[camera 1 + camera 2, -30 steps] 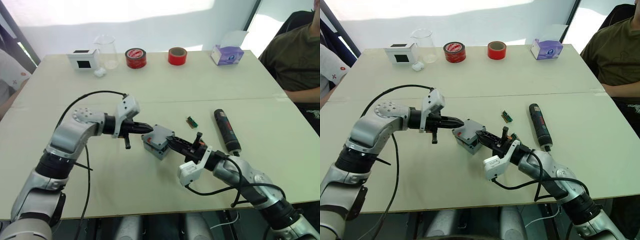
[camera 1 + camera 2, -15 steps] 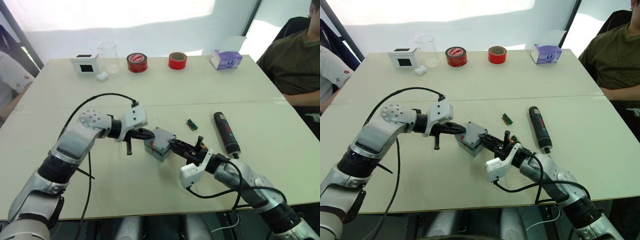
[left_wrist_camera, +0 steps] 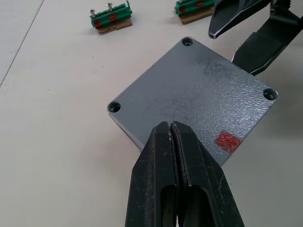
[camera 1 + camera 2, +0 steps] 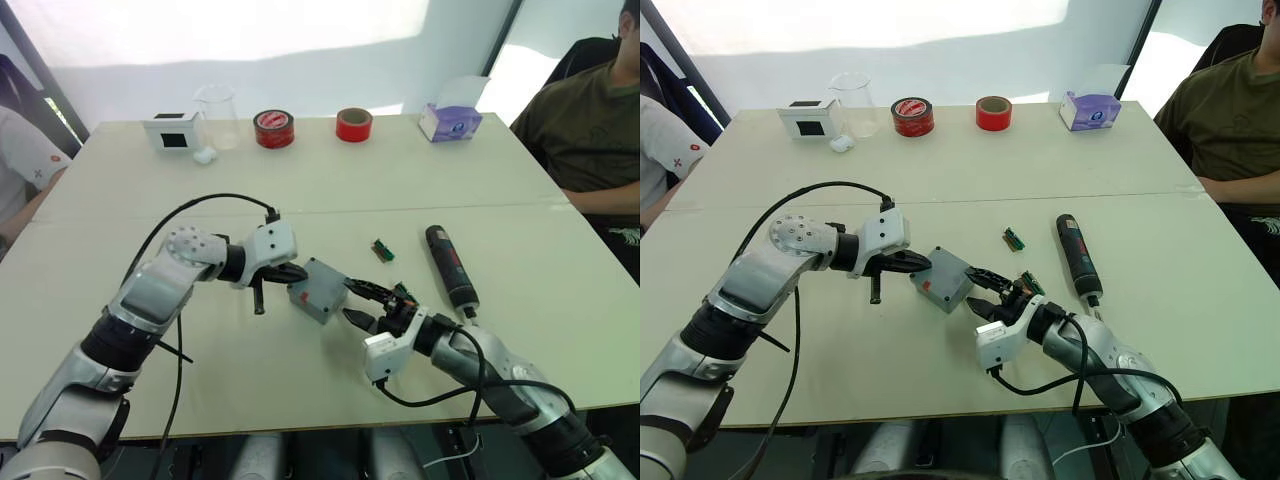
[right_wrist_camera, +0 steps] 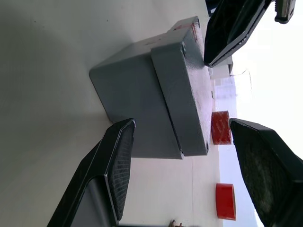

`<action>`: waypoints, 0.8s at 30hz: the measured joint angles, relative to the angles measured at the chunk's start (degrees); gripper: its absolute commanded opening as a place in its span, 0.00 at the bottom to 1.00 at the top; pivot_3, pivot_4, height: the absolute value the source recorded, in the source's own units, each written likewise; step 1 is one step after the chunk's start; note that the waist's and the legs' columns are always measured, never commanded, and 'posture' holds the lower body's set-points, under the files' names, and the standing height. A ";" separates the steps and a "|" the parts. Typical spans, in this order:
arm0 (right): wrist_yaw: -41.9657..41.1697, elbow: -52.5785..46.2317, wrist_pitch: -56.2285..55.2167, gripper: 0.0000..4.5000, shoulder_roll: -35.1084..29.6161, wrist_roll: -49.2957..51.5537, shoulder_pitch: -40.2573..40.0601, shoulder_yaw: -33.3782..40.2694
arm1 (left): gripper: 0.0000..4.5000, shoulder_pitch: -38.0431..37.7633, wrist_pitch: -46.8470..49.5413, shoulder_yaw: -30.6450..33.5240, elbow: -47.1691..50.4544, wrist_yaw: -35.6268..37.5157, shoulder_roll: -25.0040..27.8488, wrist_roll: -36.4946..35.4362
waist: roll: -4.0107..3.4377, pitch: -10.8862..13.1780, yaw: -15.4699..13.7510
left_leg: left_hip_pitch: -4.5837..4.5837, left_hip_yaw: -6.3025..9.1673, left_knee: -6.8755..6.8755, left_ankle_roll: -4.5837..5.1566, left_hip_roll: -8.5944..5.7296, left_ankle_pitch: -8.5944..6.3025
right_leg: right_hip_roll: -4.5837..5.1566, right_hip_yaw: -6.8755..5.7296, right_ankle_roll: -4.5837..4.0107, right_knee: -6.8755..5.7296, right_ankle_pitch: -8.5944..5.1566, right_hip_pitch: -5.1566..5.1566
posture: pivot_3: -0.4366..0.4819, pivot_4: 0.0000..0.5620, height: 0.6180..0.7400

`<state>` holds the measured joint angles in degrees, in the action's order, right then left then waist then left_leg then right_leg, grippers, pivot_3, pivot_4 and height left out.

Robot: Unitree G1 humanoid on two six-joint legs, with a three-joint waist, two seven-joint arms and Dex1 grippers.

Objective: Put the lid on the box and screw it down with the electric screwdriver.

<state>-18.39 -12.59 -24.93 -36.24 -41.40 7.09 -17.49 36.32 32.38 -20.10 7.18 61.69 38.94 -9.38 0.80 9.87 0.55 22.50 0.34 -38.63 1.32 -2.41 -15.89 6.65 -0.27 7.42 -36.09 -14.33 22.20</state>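
Observation:
The grey box [image 4: 318, 290] sits mid-table with the lid [image 3: 199, 94] on top; a small red mark shows on the lid's grey surface. My left gripper [image 3: 170, 125] is shut, its tips resting on the lid's left edge, and it stands at the box's left side [image 4: 298, 271]. My right gripper [image 4: 352, 303] is open just right of the box, both fingers [image 5: 116, 161] on that side of it and apart from it. The black electric screwdriver [image 4: 452, 265] lies flat on the table further right.
Two green terminal blocks [image 4: 383, 250] [image 4: 403, 292] lie between the box and the screwdriver. Along the far edge stand a white box with a black screen [image 4: 172, 133], a beaker [image 4: 215, 116], two red tape rolls [image 4: 273, 128] and a tissue box [image 4: 448, 121]. A person [image 4: 585, 130] sits at the right.
My right gripper has opened and let go of the box's right side, drawing back slightly. The left gripper stays shut against the lid. The camera has shifted a little.

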 measured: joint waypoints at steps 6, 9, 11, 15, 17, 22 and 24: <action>-0.83 -2.16 0.05 0.70 0.00 1.39 -1.47 0.57 | 0.00 0.05 -2.69 -0.09 -1.14 -0.36 -0.34 1.40 | 0.01 -0.04 -0.02 | 0.00 0.00 0.01 0.00 0.00 0.00 | 0.01 0.00 -0.07 0.02 -0.04 0.00 | 0.48 0.27 1.00; -2.23 -3.87 0.12 0.70 -0.17 4.36 -2.66 1.30 | 0.00 0.55 -4.30 -0.21 -2.50 -0.52 -0.73 2.17 | 0.00 -0.05 -0.08 | 0.00 0.00 0.02 0.00 0.00 0.00 | 0.01 0.00 -0.08 0.02 -0.04 -0.01 | 0.48 0.27 1.00; -4.32 -5.84 0.66 0.62 -0.44 8.14 -3.91 2.32 | 0.00 0.81 -5.33 -0.24 -3.32 -0.61 -1.01 2.85 | 0.00 -0.05 -0.08 | 0.00 0.00 0.02 0.00 0.00 0.00 | 0.02 0.00 -0.08 0.04 -0.04 -0.02 | 0.48 0.27 1.00; -7.51 -7.30 2.44 0.38 -0.40 13.44 -5.35 2.50 | 0.00 1.01 -5.88 -0.23 -3.80 -0.53 -1.38 3.26 | 0.01 -0.06 -0.11 | 0.00 0.00 0.04 0.01 0.01 -0.01 | 0.02 0.00 -0.10 0.04 -0.05 -0.01 | 0.48 0.27 1.00; -9.80 -8.60 4.71 0.21 -0.07 17.77 -6.73 2.55 | 0.00 1.01 -6.23 -0.22 -3.89 -0.50 -1.55 3.46 | 0.01 -0.06 -0.15 | 0.00 0.00 0.04 0.01 0.01 -0.01 | 0.04 0.01 -0.10 0.05 -0.05 -0.02 | 0.48 0.27 1.00; -14.46 -11.36 12.72 0.01 2.03 25.46 -7.38 2.59 | 0.00 1.02 -7.05 0.10 -4.77 -0.50 -2.75 3.72 | 0.01 -0.06 -0.40 | 0.00 0.01 0.04 0.01 0.00 -0.01 | 0.06 0.00 -0.10 0.06 -0.05 -0.01 | 0.48 0.27 1.00; -16.63 -12.51 16.77 0.01 2.32 27.82 -7.40 2.54 | 0.00 1.08 -6.88 0.38 -4.79 -0.41 -3.25 3.70 | 0.01 -0.06 -0.71 | 0.00 0.00 0.04 0.02 0.00 -0.02 | 0.06 0.00 -0.10 0.08 -0.05 0.00 | 0.48 0.27 1.00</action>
<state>-35.02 -25.11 -8.16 -33.93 -13.58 -0.31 -14.95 37.40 25.50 -19.72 2.39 61.28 35.68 -5.68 0.80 9.81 -0.15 22.50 0.34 -38.59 1.33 -2.41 -15.91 6.72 -0.26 7.32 -36.01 -14.38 22.20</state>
